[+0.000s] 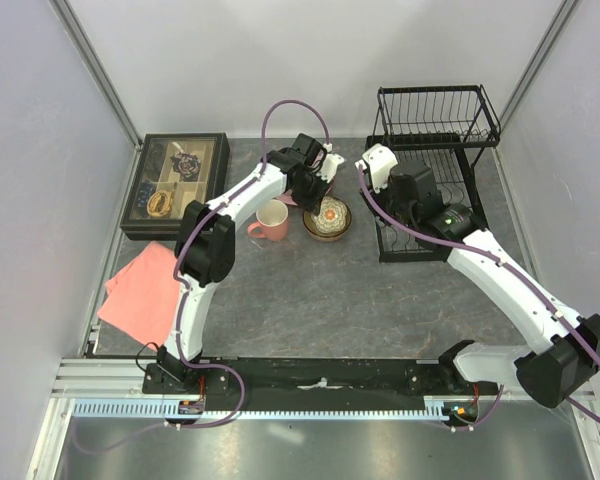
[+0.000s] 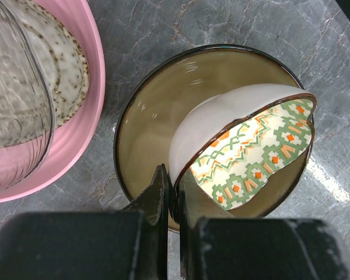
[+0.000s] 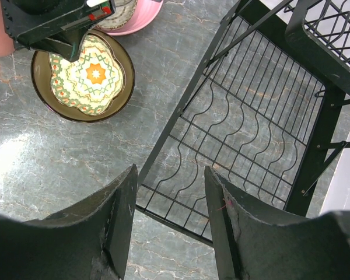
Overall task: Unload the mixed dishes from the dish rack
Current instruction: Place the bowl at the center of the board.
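My left gripper is shut on the rim of a small bowl with a white outside and a floral-patterned inside. That bowl tilts inside a wider amber-brown bowl standing on the table. Left of it lies the large pink plate with the speckled plate on top. The salmon-pink mug stands upright beside the bowls. My right gripper hangs open, holding nothing, over the front left corner of the black dish rack, whose lower tier holds no dishes.
A clear ribbed glass rests on the speckled plate. A dark tray of small items sits at the back left, with a folded pink cloth nearer the front. The rack's raised upper basket stands against the back wall.
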You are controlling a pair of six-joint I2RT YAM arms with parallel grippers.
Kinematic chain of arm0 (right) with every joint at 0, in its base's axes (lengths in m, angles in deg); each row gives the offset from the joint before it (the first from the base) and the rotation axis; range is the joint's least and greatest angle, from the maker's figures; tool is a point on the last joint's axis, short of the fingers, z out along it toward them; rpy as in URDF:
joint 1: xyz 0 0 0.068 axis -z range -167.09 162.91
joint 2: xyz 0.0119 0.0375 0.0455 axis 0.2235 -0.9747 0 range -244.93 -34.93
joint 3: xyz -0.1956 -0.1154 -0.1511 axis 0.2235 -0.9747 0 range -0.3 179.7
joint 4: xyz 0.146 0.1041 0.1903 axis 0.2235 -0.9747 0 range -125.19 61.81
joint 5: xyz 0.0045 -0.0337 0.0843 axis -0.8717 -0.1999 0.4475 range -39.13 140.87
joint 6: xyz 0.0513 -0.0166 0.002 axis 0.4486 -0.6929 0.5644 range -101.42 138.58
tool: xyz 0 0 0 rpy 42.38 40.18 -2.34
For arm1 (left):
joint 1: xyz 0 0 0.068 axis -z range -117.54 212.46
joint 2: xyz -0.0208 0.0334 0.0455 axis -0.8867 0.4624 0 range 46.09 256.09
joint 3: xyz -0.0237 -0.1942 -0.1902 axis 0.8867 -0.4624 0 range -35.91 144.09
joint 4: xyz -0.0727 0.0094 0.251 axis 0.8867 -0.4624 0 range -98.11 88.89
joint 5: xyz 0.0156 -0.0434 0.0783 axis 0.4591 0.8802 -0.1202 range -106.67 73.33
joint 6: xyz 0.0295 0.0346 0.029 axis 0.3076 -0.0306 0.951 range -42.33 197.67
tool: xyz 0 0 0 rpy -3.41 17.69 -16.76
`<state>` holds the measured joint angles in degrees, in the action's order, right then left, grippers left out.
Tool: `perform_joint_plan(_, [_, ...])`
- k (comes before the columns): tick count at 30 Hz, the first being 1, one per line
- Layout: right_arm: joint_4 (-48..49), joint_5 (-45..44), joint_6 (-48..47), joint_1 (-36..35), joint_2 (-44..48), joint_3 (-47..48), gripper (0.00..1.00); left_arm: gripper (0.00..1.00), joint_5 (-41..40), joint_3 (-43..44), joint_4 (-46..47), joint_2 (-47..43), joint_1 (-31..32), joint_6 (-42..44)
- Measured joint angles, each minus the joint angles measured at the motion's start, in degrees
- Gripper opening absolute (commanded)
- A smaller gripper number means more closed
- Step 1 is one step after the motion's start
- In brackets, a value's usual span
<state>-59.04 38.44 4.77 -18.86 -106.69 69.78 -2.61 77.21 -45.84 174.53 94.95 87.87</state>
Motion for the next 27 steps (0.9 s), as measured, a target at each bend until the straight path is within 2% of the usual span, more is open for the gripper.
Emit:
perform_joint_plan(11, [0.2, 0.0, -0.2, 0.0, 0.3, -0.3, 0.58, 0.02, -0.5, 0.8, -0.5, 2.3, 0.0, 0.0])
perform_joint_plan(27, [0.3, 0.0, -0.5, 0.1, 0.3, -0.9, 0.59, 0.17, -1.0, 0.9, -0.6, 2.4, 0.0, 0.0])
